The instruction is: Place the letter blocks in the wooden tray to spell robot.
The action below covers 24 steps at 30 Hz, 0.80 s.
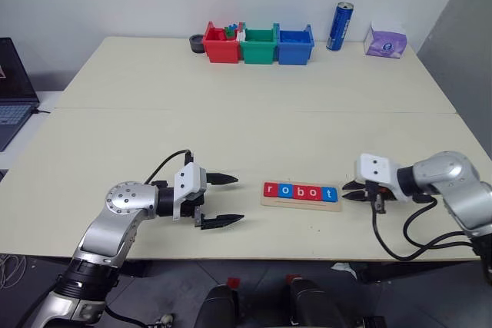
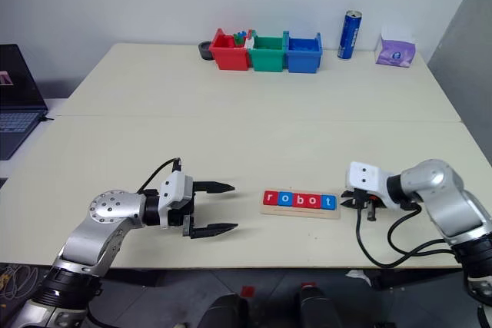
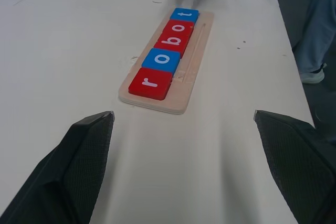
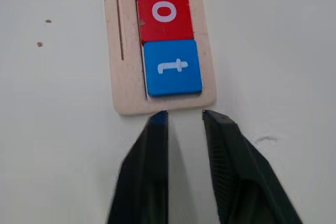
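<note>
All five letter blocks are sitting in the wooden tray near the front edge of the table, and they read r-o-b-o-t left to right, so the spelling looks done to me. The tray's long axis runs side to side, straight between the two arms. The right gripper is just off the "t" end, nose pointing left along the tray's length, jaws a narrow gap apart and holding nothing. The left gripper is well apart from the "r" end, jaws spread wide and empty. So the right arm is clearly the nearer one. I'd guess all that's left is backing off without nudging the blue t block.
</note>
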Each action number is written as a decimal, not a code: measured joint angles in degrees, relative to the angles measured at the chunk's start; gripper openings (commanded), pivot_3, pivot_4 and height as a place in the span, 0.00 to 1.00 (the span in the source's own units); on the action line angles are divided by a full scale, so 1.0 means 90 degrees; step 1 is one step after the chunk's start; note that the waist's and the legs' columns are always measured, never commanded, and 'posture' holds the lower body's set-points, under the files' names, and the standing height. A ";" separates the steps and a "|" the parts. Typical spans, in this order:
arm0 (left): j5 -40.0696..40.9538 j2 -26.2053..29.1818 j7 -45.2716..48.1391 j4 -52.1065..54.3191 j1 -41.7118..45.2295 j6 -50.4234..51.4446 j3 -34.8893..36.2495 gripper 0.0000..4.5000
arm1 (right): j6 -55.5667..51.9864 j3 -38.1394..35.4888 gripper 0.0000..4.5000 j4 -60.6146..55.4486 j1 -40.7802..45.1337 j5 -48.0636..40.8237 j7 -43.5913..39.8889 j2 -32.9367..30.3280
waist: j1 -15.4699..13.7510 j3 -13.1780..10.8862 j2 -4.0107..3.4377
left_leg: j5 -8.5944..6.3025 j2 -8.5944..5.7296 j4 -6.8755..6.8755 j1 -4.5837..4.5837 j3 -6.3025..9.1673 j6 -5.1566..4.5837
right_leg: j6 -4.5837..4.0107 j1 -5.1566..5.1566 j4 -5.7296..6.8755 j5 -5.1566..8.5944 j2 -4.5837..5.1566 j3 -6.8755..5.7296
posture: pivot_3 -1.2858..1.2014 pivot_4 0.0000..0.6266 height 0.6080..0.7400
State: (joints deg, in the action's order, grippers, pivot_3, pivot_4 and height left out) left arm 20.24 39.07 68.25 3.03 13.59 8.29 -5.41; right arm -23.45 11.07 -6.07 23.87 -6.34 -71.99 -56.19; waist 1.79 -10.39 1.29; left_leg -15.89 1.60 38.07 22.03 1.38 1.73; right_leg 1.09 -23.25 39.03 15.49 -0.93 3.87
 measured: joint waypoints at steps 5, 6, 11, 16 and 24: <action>0.0090 0.0125 0.0136 -0.0079 0.0176 0.0444 0.0028 1.00 | -0.0547 -0.0465 0.84 -0.0256 -0.0116 -0.0825 -0.0395 -0.0100 | 0.0013 0.0000 0.0000 | 0.0000 0.0003 0.0000 0.0000 0.0000 0.0000 | 0.0000 0.0000 0.0002 0.0000 -0.0003 -0.0003 | 0.52 0.24 1.00; 0.0128 0.0188 0.0190 -0.0079 0.0215 0.0504 0.0029 1.00 | -0.0672 -0.0581 0.93 -0.0313 -0.0124 -0.1005 -0.0455 -0.0115 | 0.0013 0.0000 0.0000 | 0.0000 0.0003 -0.0001 0.0000 0.0000 0.0000 | 0.0000 0.0000 0.0002 0.0000 -0.0003 -0.0003 | 0.52 0.24 1.00; 0.0390 0.0326 0.0403 -0.0075 0.0457 0.0934 0.0128 1.00 | -0.1127 -0.1057 0.99 -0.0347 -0.0122 -0.1544 -0.0517 -0.0243 | 0.0001 0.0000 0.0000 | 0.0000 0.0000 0.0002 0.0002 -0.0001 0.0000 | 0.0001 0.0001 0.0001 0.0000 -0.0001 -0.0006 | 0.52 0.24 1.00; 0.0420 0.0331 0.0381 -0.0021 0.0670 0.0974 0.0157 1.00 | -0.1431 -0.1328 0.99 -0.0483 -0.0151 -0.1982 -0.0495 -0.0245 | 0.0001 0.0000 0.0000 | 0.0000 0.0000 0.0000 0.0002 -0.0001 0.0000 | 0.0001 0.0001 0.0000 0.0001 -0.0002 -0.0005 | 0.52 0.24 1.00; 0.0537 0.0327 0.0528 0.0171 0.0798 0.0947 0.0158 1.00 | -0.1424 -0.1368 0.99 -0.0572 -0.0328 -0.2182 -0.0472 -0.0275 | -0.0001 0.0000 0.0000 | 0.0000 -0.0001 0.0001 0.0004 -0.0003 0.0000 | 0.0002 0.0001 0.0000 0.0001 -0.0001 -0.0005 | 0.52 0.24 1.00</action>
State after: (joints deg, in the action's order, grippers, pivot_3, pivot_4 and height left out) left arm 25.08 42.01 73.00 4.57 20.77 16.81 -3.99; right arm -36.27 -1.25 -11.21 20.92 -25.98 -76.23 -58.66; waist 1.78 -10.39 1.30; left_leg -15.89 1.60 38.08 22.07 1.35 1.73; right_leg 1.11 -23.25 39.03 15.50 -0.94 3.83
